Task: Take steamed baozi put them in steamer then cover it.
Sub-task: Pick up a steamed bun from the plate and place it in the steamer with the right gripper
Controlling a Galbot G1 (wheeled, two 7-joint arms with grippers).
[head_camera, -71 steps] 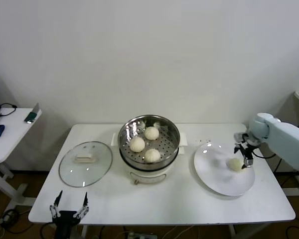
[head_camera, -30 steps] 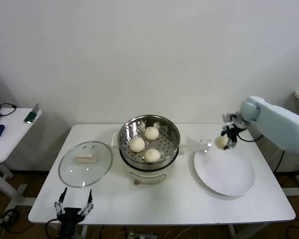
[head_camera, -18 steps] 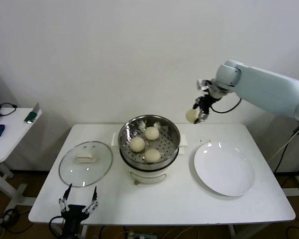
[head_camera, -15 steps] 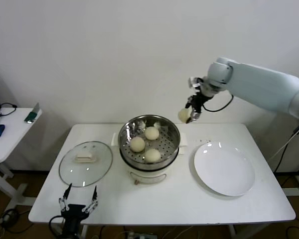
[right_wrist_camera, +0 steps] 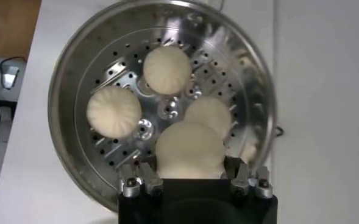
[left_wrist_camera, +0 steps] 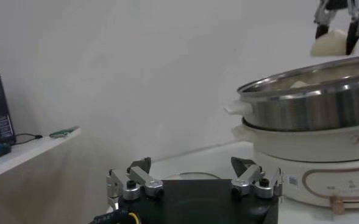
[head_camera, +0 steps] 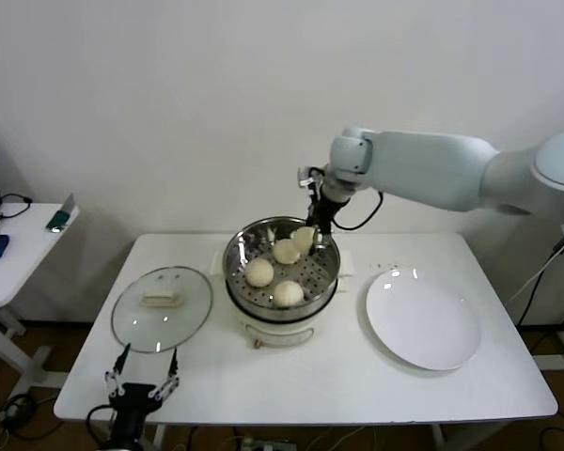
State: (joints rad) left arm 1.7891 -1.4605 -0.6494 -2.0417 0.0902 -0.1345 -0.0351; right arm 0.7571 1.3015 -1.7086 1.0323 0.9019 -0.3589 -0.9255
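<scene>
Clamped on the fourth baozi [head_camera: 304, 237], the right gripper [head_camera: 309, 237] hangs over the far right part of the steamer [head_camera: 327, 273], just above the perforated tray. In the right wrist view that bun [right_wrist_camera: 188, 152] sits between the jaws, smooth, domed and cream-white, with no visible denting where it is held.

Three more buns already lie on the tray: one at the left [head_camera: 258, 272], one near the front [head_camera: 288, 293], one toward the far side [head_camera: 284, 251]. From the head view the held bun looks just beside the far one, possibly overlapping it, so the free patch of tray below seems narrow.

The risk, as I judge it, lies in the release. Let go from this height or too close to the far bun, the soft dough could land on its neighbour, roll, or stick to a pad and come back up with the jaws. A bun resting high might also keep the cover from seating later.

That glass cover [head_camera: 161, 308] lies flat on the table [head_camera: 310, 385] left of the steamer, handle up. The white plate [head_camera: 422, 320] at the right holds nothing. The left gripper [head_camera: 141, 388] waits at the near left table edge, jaws spread and empty.
</scene>
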